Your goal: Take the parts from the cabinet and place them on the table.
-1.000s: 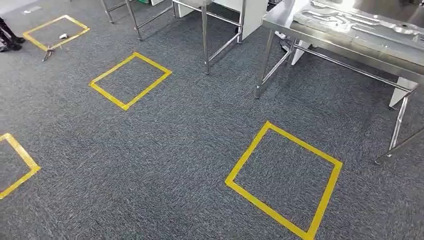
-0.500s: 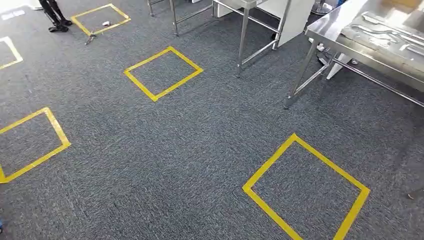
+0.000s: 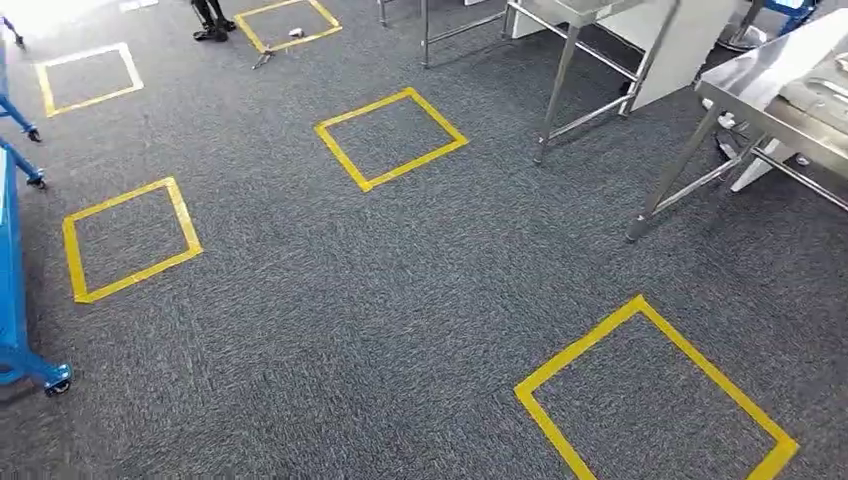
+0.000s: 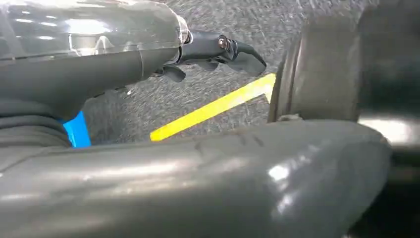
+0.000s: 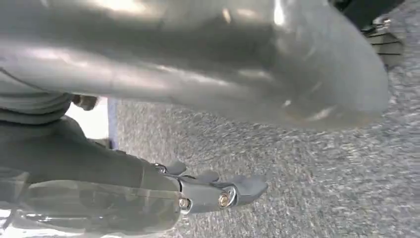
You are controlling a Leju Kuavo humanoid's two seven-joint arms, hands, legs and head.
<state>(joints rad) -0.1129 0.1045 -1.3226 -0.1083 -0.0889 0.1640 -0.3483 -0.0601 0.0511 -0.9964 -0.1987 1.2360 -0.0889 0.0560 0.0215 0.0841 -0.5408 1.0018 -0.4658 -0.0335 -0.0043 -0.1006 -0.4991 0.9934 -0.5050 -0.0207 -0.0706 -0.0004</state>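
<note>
Two hands, left hand (image 4: 148,124) and right hand (image 5: 163,148), hang empty, fingers extended. Steel table (image 3: 770,80) at two o'clock; yellow floor squares (image 3: 390,137) on grey carpet (image 3: 350,300).

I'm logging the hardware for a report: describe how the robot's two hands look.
Both look alike. The left hand has a glossy clear cover, a thick grey thumb and dark fingers with a small metal screw. The right hand shows the same, with two brass-coloured screws.
</note>
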